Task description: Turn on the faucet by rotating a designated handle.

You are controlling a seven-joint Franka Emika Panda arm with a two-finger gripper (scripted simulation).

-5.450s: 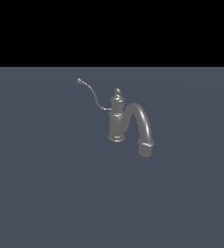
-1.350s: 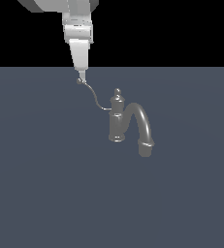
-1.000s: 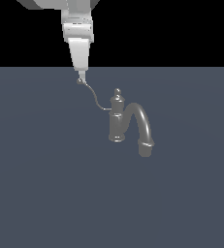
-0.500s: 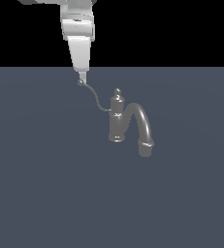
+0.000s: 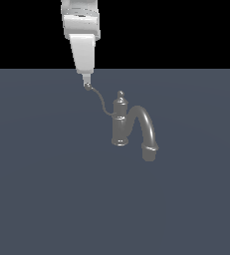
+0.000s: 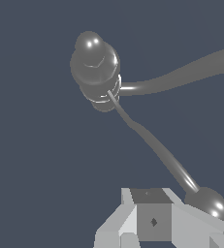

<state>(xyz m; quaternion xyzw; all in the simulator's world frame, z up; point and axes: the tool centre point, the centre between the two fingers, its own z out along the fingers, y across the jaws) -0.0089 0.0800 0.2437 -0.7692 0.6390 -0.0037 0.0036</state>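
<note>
The grey metal faucet stands upright on the dark floor, its thick arched spout curving down to the exterior view's right. The thin curved handle runs from the post up to a small ball knob. My gripper hangs straight down with its fingers shut and empty, its tip touching the knob from the side. In the wrist view the fingers are pressed together beside the knob. From there the handle leads to the faucet's post.
A flat dark grey-blue floor spreads all around the faucet. The black background begins above the floor's far edge. Nothing else stands in view.
My gripper came down to the handle's knob, then shifted slightly toward the exterior view's right. The knob has moved a little with it, down and to the right.
</note>
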